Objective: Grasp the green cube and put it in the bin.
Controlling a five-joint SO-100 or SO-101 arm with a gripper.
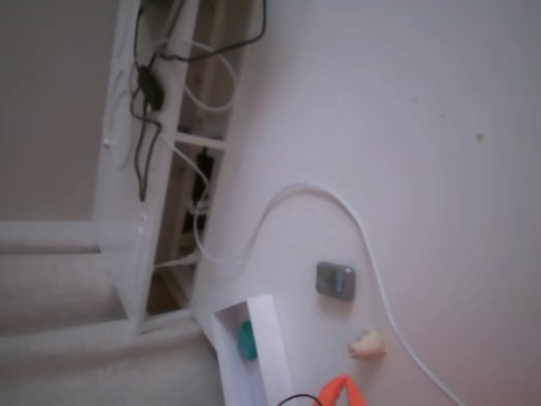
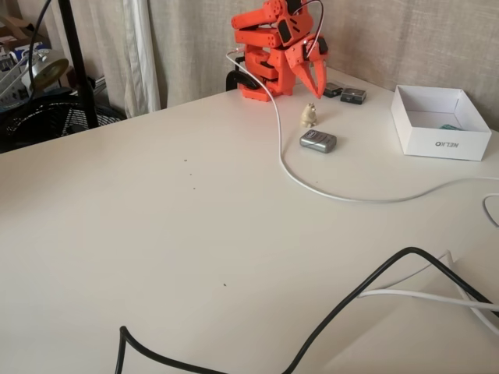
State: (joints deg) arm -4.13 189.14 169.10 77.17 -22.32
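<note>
Green cube inside bin; fingers empty

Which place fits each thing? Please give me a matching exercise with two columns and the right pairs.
Things:
1. green cube
2. grey metallic square
3. beige lump
4. end effector

Places:
A. on the table beside the white cable
B. inside the white bin
C. above the table, on the orange arm
D. on the table just below the end effector in a fixed view

Pairs: 1-B, 2-A, 3-D, 4-C
</note>
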